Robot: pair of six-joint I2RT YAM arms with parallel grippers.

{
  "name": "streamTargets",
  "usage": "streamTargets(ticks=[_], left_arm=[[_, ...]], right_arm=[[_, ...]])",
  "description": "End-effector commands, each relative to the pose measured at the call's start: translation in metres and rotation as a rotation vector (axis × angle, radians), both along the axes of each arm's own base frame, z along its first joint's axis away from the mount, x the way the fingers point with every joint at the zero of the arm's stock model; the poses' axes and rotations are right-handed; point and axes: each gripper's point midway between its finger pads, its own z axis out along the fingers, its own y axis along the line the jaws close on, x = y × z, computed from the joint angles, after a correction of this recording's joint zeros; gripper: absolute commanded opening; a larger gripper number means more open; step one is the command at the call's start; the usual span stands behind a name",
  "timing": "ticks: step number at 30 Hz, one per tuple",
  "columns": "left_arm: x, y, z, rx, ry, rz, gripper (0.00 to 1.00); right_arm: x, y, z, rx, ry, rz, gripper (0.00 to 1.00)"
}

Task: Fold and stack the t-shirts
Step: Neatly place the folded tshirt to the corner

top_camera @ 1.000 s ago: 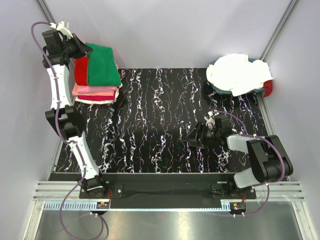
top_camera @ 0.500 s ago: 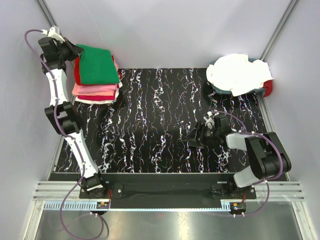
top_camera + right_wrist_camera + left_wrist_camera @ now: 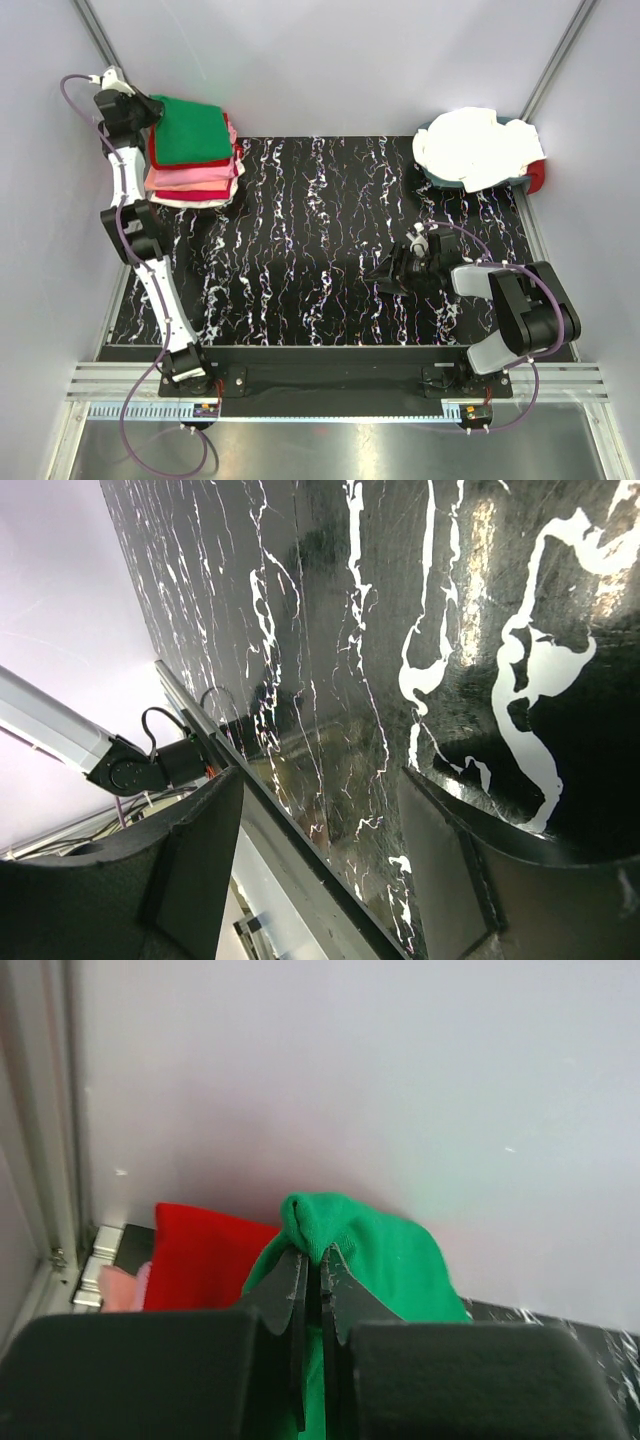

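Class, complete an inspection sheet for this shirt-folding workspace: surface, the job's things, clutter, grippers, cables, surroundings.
Surface: black white-veined mat, lying flat.
Job's things: green t-shirt folded on top of a stack of red, pink and cream shirts at the far left. White t-shirts are heaped loose at the far right, with a red one peeking out beside them.
Clutter: nothing seen.
Grippers: left gripper shut on the green t-shirt's edge. Right gripper open, low over the mat, holding nothing.
Cables: purple cables run along both arms.
Surroundings: pale walls; metal frame posts in the far corners.
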Motion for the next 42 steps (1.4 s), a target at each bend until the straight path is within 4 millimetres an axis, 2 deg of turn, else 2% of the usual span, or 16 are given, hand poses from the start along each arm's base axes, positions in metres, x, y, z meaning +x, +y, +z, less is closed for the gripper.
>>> streamTargets(ticks=[1, 7, 10, 11, 16, 17, 18, 19, 20, 22, 24, 31, 32, 34, 38, 42], left_arm=[[0.013, 0.021, 0.055, 0.103, -0.197, 0.118, 0.0], [0.02, 0.049, 0.044, 0.132, -0.225, 0.241, 0.0], [0.02, 0.051, 0.046, 0.14, -0.238, 0.247, 0.3], [0.019, 0.05, 0.046, 0.137, -0.227, 0.246, 0.59], [0.003, 0.046, 0.057, 0.185, -0.154, 0.264, 0.99], [-0.009, 0.047, 0.08, 0.198, -0.161, 0.298, 0.99], [-0.015, 0.047, 0.086, 0.201, -0.16, 0.309, 0.99], [-0.02, 0.046, 0.071, 0.195, -0.119, 0.312, 0.99], [-0.032, 0.044, 0.098, 0.206, -0.148, 0.328, 0.99], [-0.041, 0.039, 0.09, 0.206, -0.113, 0.325, 0.99], [-0.056, 0.035, 0.11, 0.201, -0.141, 0.351, 0.99], [-0.057, -0.002, 0.116, 0.129, -0.151, 0.233, 0.96], [-0.048, -0.005, 0.093, 0.103, -0.105, 0.203, 0.94], [-0.036, -0.017, 0.103, 0.071, -0.135, 0.127, 0.94], [-0.008, -0.022, 0.038, -0.014, -0.045, 0.052, 0.94], [0.007, -0.024, -0.005, -0.084, -0.016, 0.014, 0.94]], right_arm=[[0.013, 0.004, 0.01, 0.019, -0.038, 0.004, 0.7], [0.014, 0.004, 0.009, 0.019, -0.027, 0.006, 0.7], [0.014, 0.004, 0.009, 0.019, -0.027, 0.008, 0.7], [0.014, 0.004, 0.009, 0.019, -0.026, 0.007, 0.7], [0.014, 0.004, 0.01, 0.02, -0.031, 0.005, 0.69], [0.014, 0.004, 0.01, 0.02, -0.035, 0.006, 0.69], [0.013, 0.004, 0.01, 0.021, -0.034, 0.005, 0.7], [0.014, 0.005, 0.011, 0.023, -0.039, 0.008, 0.69], [0.014, 0.004, 0.012, 0.023, -0.043, 0.007, 0.7], [0.013, 0.004, 0.013, 0.026, -0.047, 0.007, 0.7], [0.012, 0.004, 0.013, 0.027, -0.054, 0.007, 0.7], [0.011, 0.004, 0.016, 0.032, -0.067, 0.009, 0.7], [0.011, 0.004, 0.016, 0.033, -0.067, 0.01, 0.7], [0.011, 0.004, 0.016, 0.033, -0.066, 0.009, 0.69], [0.011, 0.004, 0.016, 0.034, -0.066, 0.008, 0.69], [0.011, 0.004, 0.015, 0.035, -0.062, 0.009, 0.7]])
